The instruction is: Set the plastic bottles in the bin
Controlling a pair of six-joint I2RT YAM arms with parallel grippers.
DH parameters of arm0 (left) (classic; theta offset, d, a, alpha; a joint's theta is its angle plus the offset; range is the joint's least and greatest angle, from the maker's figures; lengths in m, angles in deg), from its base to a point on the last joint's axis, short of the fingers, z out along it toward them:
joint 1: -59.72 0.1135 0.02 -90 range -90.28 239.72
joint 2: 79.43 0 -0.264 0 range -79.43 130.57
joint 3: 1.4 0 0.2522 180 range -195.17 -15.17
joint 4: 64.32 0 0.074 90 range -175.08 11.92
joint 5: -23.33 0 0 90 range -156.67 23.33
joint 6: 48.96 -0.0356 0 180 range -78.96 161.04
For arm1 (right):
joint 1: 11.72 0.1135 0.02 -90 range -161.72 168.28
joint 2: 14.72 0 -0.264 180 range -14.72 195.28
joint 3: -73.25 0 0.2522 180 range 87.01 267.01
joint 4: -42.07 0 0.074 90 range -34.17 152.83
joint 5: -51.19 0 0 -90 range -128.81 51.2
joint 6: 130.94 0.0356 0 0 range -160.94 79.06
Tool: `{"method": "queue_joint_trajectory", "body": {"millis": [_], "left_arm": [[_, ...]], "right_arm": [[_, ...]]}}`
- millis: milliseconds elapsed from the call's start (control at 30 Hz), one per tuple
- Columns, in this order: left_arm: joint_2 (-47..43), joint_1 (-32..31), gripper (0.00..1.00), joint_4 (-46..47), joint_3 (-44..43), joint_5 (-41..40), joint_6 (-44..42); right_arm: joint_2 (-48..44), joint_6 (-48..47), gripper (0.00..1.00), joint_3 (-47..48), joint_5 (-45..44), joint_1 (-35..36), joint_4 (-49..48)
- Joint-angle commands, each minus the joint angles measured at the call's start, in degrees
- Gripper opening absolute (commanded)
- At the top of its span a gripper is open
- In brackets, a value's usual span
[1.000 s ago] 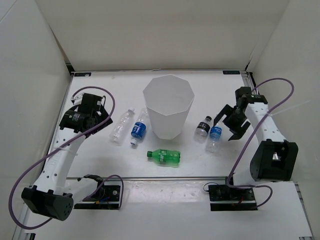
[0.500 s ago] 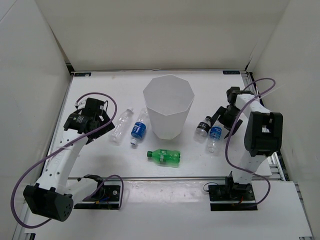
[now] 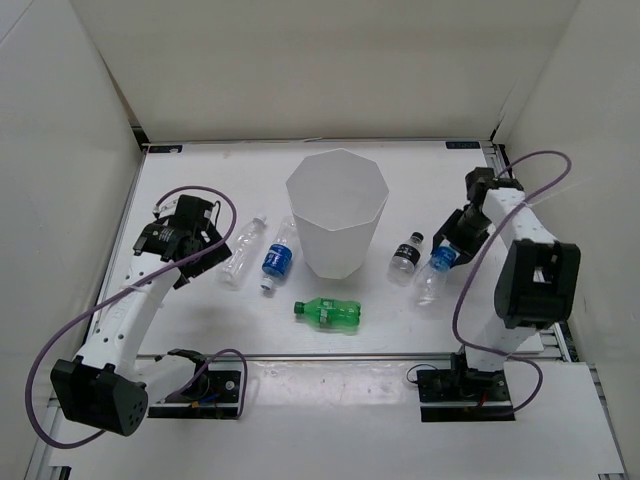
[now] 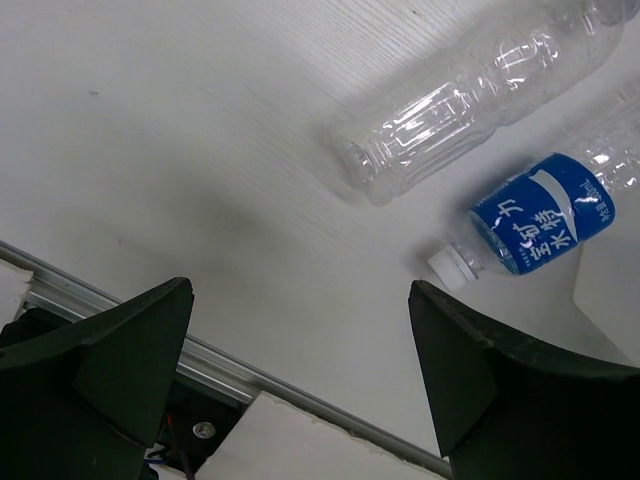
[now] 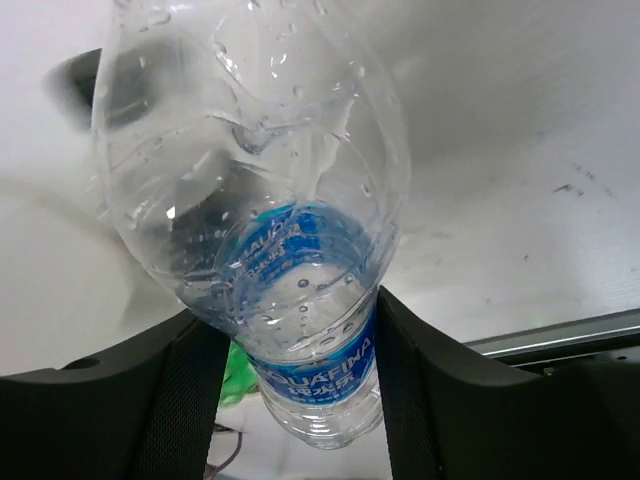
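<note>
One bottle [image 5: 290, 220] is clenched in the right tool [image 3: 446, 252], the left tool [image 4: 300, 355] released; lift it above the bin [image 3: 335, 245] rim before dropping.

I am working over a white table [image 3: 200, 190], its surface showing faint marks and fine grain. Plain white panels are closing it in on three sides: a back wall [image 3: 320, 70], a left wall [image 3: 60, 170] and a right wall [image 3: 580, 90]. A metal rail [image 4: 240, 365] is running along the near edge, with a white ledge [image 3: 330, 420] lying just before it. Light is falling evenly and casting only soft shadows.
</note>
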Motion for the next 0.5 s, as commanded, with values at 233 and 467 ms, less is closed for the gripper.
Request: {"method": "queue_joint_trajectory", "body": {"millis": [233, 467], "left_arm": [[-0.57, 0.11, 1.0, -1.81, 1.44, -4.25, 6.39], [-0.57, 0.11, 1.0, -1.56, 3.75, -3.72, 8.59]], "right_arm": [[-18.1, 0.59, 0.4, 32.01, 12.31, 6.52, 7.01], [-6.95, -1.32, 0.52, 55.05, 9.79, 24.09, 2.78]]}}
